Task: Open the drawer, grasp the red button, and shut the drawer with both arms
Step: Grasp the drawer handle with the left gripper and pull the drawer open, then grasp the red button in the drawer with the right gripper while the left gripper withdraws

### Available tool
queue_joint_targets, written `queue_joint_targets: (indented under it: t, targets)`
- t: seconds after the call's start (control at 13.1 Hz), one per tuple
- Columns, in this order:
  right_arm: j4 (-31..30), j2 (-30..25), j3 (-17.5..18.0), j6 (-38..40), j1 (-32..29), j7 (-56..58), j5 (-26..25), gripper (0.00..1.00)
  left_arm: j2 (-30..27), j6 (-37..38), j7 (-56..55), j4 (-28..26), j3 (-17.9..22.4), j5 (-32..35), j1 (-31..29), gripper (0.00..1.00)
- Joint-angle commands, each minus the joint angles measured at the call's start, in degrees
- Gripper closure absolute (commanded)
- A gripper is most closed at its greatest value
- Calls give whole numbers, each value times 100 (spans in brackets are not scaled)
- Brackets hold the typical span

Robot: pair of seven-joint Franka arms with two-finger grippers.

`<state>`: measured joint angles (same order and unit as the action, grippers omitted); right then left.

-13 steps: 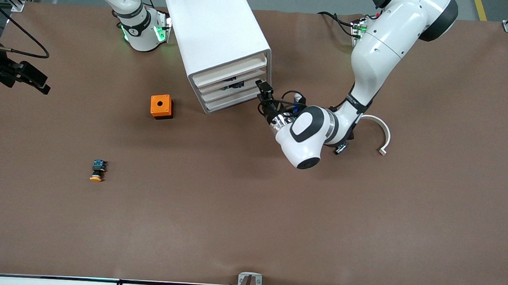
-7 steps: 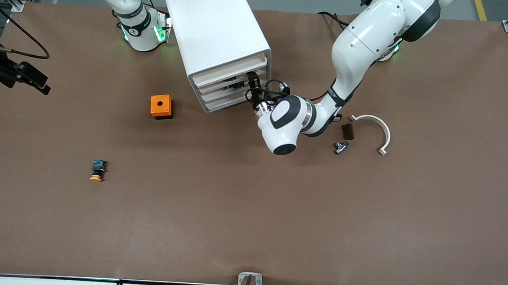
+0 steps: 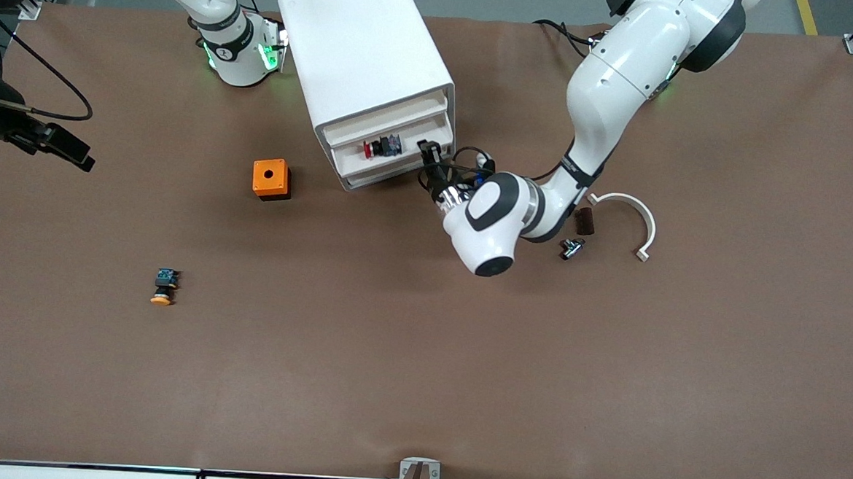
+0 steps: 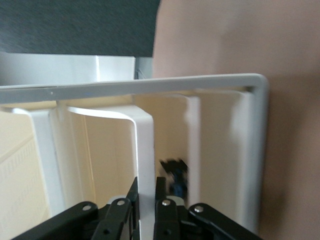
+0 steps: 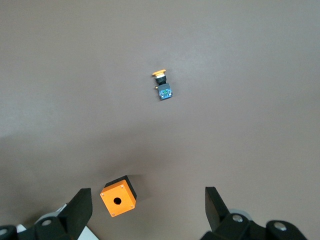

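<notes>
The white cabinet (image 3: pixel 366 61) stands near the robots' bases. One middle drawer (image 3: pixel 401 162) is pulled partly out. The red-capped button (image 3: pixel 368 149) lies in it beside a dark blue-backed part (image 3: pixel 389 145). My left gripper (image 3: pixel 429 156) is at the drawer's front, at the end toward the left arm. In the left wrist view it (image 4: pixel 146 200) is shut on the drawer's thin white front wall (image 4: pixel 145 145), with a dark part (image 4: pixel 175 176) inside. My right gripper (image 3: pixel 66 149) waits open and empty above the table at the right arm's end; it also shows in the right wrist view (image 5: pixel 147 210).
An orange cube with a hole (image 3: pixel 271 179) (image 5: pixel 118 196) sits beside the cabinet. An orange-yellow-capped button (image 3: pixel 163 288) (image 5: pixel 162 85) lies nearer the front camera. A white curved piece (image 3: pixel 636 215), a brown block (image 3: pixel 583 220) and a small metal part (image 3: pixel 571 247) lie by the left arm.
My left gripper moved in to the drawer's front, shut on it and pulled the drawer out, so the red-capped button now shows. The right gripper shifted only slightly.
</notes>
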<state>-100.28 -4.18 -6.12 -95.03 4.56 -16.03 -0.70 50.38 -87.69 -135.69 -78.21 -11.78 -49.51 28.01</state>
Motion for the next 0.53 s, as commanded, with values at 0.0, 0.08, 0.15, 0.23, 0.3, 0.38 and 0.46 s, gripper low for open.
queue_joint_targets:
  t: [0.0,0.08,0.15,0.23,0.3,0.38,0.46]
  targets:
    - [9,101,32,-25,115,-767,271,0,104,-424,218,412,176,-68,-146,96]
    - [0,162,32,-7,159,-1075,464,0,95,-477,305,412,176,-77,-252,91]
    - [-35,206,32,2,229,-1452,631,0,95,-486,480,412,176,-77,-270,68]
    - [-122,224,40,-24,351,-1891,720,0,69,-486,577,412,176,-68,-261,33]
    - [-175,233,40,-25,518,-2235,738,0,43,-486,578,404,176,-68,-270,1]
    - [-245,233,40,-42,676,-2656,808,0,16,-486,578,412,167,-68,-288,0]
    - [-307,242,40,-121,808,-3147,895,0,7,-477,587,412,167,-68,-296,0]
